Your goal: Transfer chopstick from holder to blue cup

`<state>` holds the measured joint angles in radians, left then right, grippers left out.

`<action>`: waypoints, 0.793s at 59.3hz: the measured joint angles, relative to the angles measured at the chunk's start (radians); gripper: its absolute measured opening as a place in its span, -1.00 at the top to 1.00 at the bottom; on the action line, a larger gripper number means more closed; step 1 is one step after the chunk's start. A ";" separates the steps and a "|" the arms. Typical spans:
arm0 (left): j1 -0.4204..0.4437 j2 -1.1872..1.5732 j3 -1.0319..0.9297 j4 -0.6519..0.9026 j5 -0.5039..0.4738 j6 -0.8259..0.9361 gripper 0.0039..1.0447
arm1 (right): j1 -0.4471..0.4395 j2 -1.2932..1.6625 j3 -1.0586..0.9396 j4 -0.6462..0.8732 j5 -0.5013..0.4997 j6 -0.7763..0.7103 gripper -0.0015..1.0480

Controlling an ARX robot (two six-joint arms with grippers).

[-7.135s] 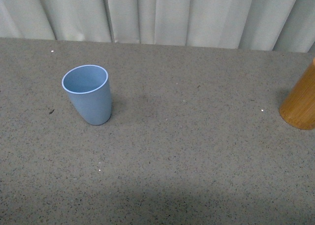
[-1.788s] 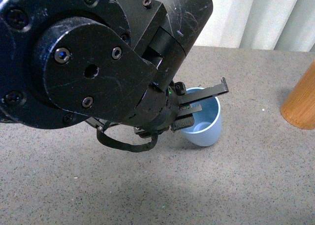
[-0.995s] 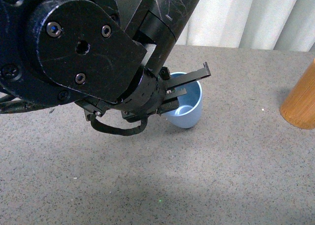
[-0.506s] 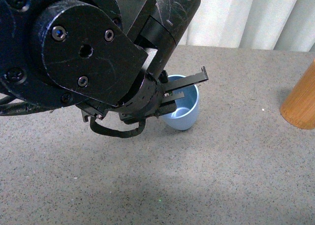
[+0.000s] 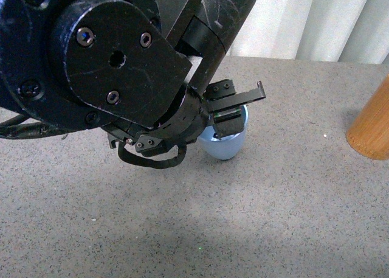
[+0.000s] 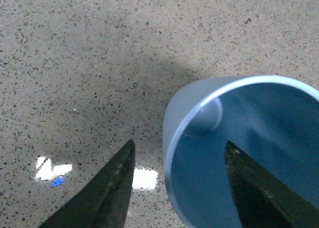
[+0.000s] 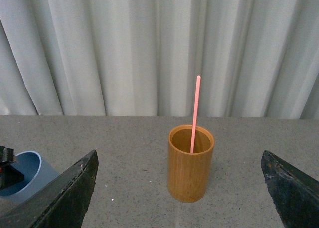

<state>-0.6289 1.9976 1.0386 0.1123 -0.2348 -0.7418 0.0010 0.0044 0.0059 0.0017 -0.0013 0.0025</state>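
- The fingers (image 6: 112, 188) of the left gripper (image 6: 179, 143) are spread apart, and nothing is pinched between them.
- The wall of the blue cup (image 6: 239, 133) is straddled by them: one finger is outside it, the other over the opening. Whether the rim is touched cannot be told.
- In the front view the left gripper (image 5: 236, 104) is seen at the cup's mouth. Most of the cup (image 5: 223, 147) is hidden behind the arm, and only its lower part is shown.
- The fingers (image 7: 65, 195) of the right gripper (image 7: 179, 153) are held wide apart, and nothing is gripped or touched by them.
- The pink chopstick (image 7: 195, 111) is stood in the wooden holder (image 7: 191, 170), ahead of the right gripper and apart from it.
- The holder (image 5: 371, 129) and the cup are set well apart on the grey speckled table (image 5: 273, 217).
- The table is backed by a pale curtain (image 7: 124, 48).
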 joint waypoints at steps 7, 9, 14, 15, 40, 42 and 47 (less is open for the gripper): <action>-0.006 0.000 0.009 -0.004 0.002 0.000 -0.43 | 0.000 0.000 0.000 0.000 0.000 0.000 -0.82; -0.006 0.000 0.011 -0.005 0.002 0.000 -0.50 | 0.000 0.000 0.000 0.000 0.000 0.000 -0.82; -0.009 0.000 0.016 -0.007 0.002 0.000 -0.81 | 0.000 0.000 0.000 0.000 0.000 0.000 -0.82; -0.009 0.000 0.017 -0.008 0.003 0.000 -0.88 | 0.000 0.000 0.000 0.000 0.000 0.000 -0.82; 0.015 -0.038 0.016 0.000 0.025 -0.001 -0.88 | 0.000 0.000 0.000 0.000 0.000 0.000 -0.82; 0.021 -0.047 0.014 0.001 0.027 0.000 -0.88 | 0.000 0.000 0.000 0.000 0.000 0.000 -0.82; 0.034 -0.070 -0.002 0.038 0.005 0.021 -0.86 | 0.000 0.000 0.000 0.000 0.000 0.000 -0.82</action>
<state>-0.5945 1.9278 1.0367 0.1501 -0.2298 -0.7208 0.0010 0.0044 0.0059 0.0017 -0.0013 0.0025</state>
